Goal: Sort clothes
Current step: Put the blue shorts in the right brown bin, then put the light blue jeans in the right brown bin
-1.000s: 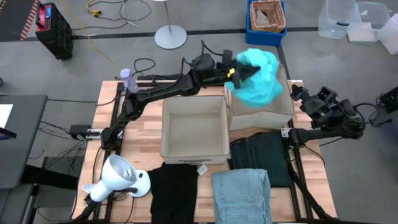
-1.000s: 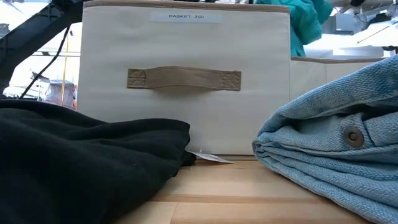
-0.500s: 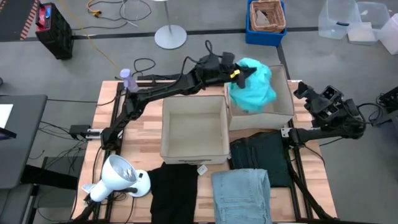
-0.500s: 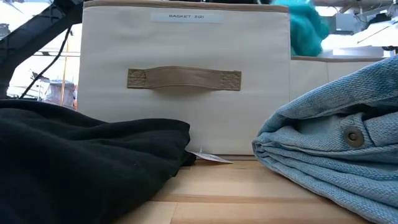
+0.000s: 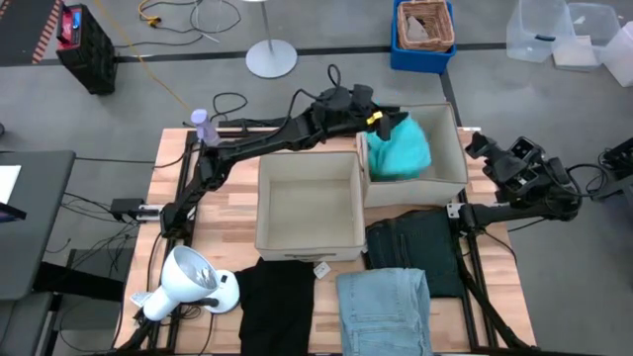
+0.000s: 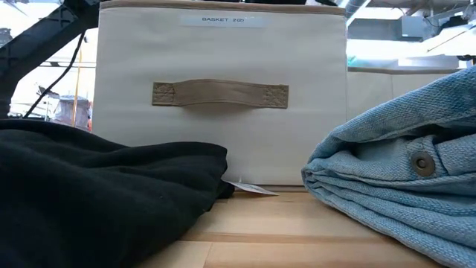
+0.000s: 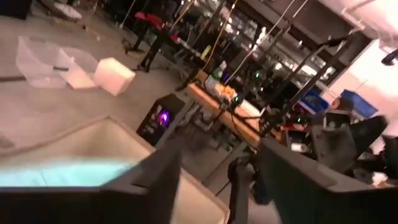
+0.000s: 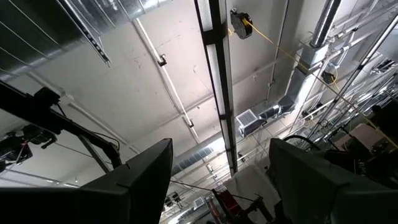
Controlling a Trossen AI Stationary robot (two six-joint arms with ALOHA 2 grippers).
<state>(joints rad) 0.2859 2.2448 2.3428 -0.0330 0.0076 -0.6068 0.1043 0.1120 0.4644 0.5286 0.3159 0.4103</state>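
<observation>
The teal top [image 5: 401,150] lies bunched inside the far right beige box [image 5: 450,168]; the left wrist view shows it as a teal patch [image 7: 56,173]. My left gripper [image 5: 388,123] hovers open over that box's far left corner, nothing between its fingers [image 7: 217,186]. On the table's near part lie the black garment [image 5: 277,302], the light blue jeans [image 5: 384,309] and the dark charcoal jeans [image 5: 415,252]. My right gripper [image 5: 490,153] waits open at the right edge, pointing up [image 8: 221,180].
An open beige box [image 5: 307,203], nothing showing inside it, stands mid-table beside the right box; its handled front [image 6: 223,97] fills the low view between the black garment [image 6: 97,193] and the light blue jeans [image 6: 401,179]. A white lamp [image 5: 188,282] lies at the near left.
The teal top hung bunched below my left gripper above the right box. It has come down, left the gripper and now lies inside the box. My left gripper has stayed over the box's far left corner.
</observation>
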